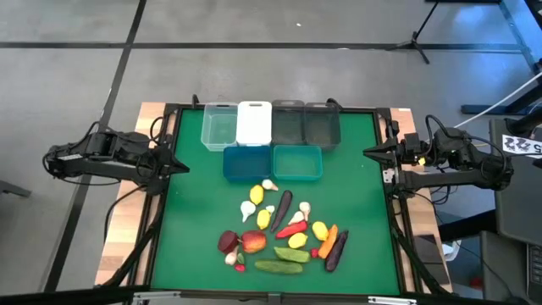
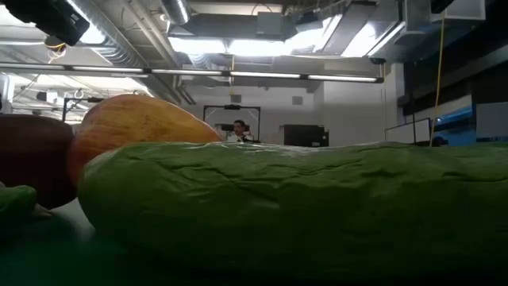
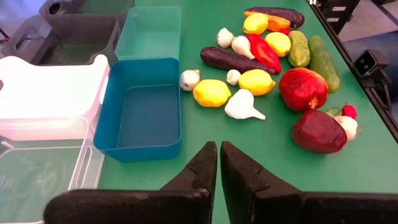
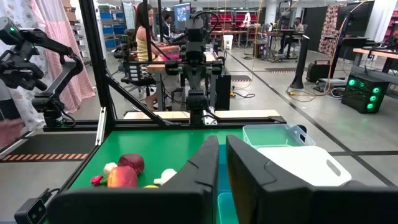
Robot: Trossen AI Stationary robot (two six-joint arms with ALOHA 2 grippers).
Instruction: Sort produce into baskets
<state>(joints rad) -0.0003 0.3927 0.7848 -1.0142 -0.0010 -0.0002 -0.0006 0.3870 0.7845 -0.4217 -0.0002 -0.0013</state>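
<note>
Green felt covers my table (image 1: 356,169). Six baskets (image 1: 273,142) sit by its far edge: clear, white and two grey in a row, blue and teal just in front. All the produce (image 1: 282,233) lies heaped toward the near edge, none of it in a basket. My left gripper (image 1: 182,166) waits at the left edge and my right gripper (image 1: 370,152) at the right edge, both closed on nothing.
</note>
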